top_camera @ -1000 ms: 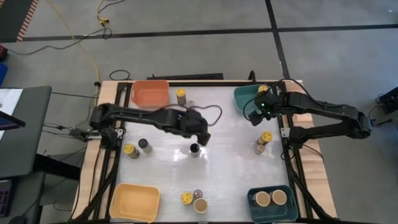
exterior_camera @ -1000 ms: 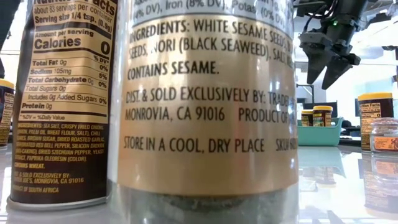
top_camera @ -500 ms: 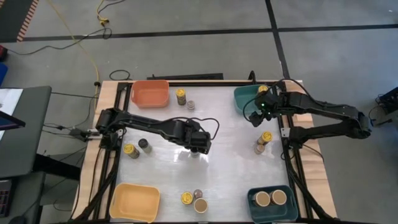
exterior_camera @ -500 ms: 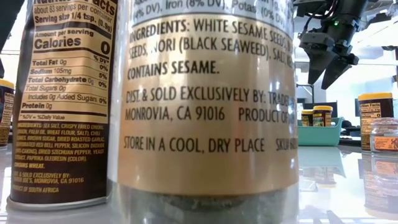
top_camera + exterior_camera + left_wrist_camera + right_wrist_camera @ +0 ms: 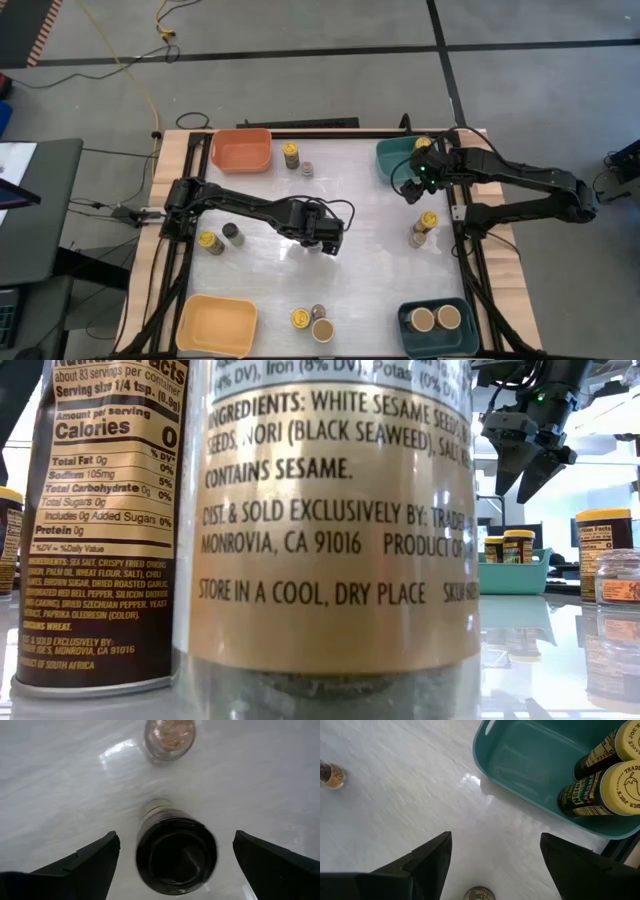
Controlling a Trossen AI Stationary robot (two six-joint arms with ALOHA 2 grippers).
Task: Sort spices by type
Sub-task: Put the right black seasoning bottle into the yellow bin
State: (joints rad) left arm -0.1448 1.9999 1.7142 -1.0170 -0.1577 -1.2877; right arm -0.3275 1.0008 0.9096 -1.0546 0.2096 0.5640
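Your left gripper (image 5: 326,243) hangs over the middle of the white table (image 5: 370,260), jaws wide apart, straddling an upright black-lidded jar (image 5: 176,854) without touching it; through the wrist camera you see its dark lid between the two fingers (image 5: 85,865), and a small clear jar (image 5: 169,737) of tan spice stands just beyond it. Your right gripper (image 5: 411,190) hovers off the table beside the teal bin (image 5: 388,158) at the far right corner, jaws apart and empty; its wrist view shows two yellow-lidded jars (image 5: 600,790) standing in that bin's corner. On the table's near right corner, a second teal bin (image 5: 410,338) holds two tan-lidded jars (image 5: 435,319) side by side. Between it and the yellow bin (image 5: 215,325) at the near left stand three more jars (image 5: 312,320) in a tight cluster. Two jars (image 5: 296,157) sit just beside the orange bin (image 5: 241,149) at the far left, two (image 5: 220,238) near the left arm's base, and two (image 5: 424,228) near the right edge, below the right gripper.
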